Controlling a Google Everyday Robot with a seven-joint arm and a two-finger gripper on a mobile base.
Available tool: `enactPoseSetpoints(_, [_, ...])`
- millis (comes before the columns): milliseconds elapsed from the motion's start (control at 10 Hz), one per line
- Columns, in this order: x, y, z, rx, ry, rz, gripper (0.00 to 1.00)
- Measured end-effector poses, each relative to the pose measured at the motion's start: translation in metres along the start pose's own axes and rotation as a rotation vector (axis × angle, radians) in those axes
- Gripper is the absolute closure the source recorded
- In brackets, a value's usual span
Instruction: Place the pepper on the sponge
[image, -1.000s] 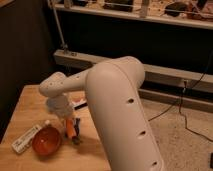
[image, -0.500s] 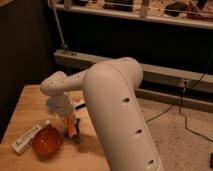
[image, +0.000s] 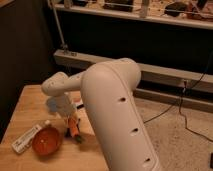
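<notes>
The pepper (image: 74, 128) is a slim orange shape held upright just above the wooden table (image: 30, 100), to the right of the bowl. My gripper (image: 73, 132) reaches down from the white wrist at the left and is shut on the pepper, with a dark finger showing on each side of it. The sponge does not show; my arm's large white link (image: 117, 110) covers the middle of the table.
A round orange-red bowl (image: 47, 141) sits at the table's front left, with a white tube (image: 27, 139) lying beside it. A pale blue cup (image: 54, 105) stands behind the gripper. Right of the table are speckled floor and black cables (image: 180, 107).
The big white arm link has edged slightly to the left. The gripper and the pepper stay in about the same spot beside the bowl.
</notes>
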Motion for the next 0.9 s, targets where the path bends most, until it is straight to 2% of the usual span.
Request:
enactPoseSetpoints(300, [-0.004, -0.007, 0.006, 0.025, 0.012, 0.020, 1.00])
enactPoseSetpoints(900, [-0.016, -0.002, 0.000, -0.007, -0.035, 0.022, 1.00])
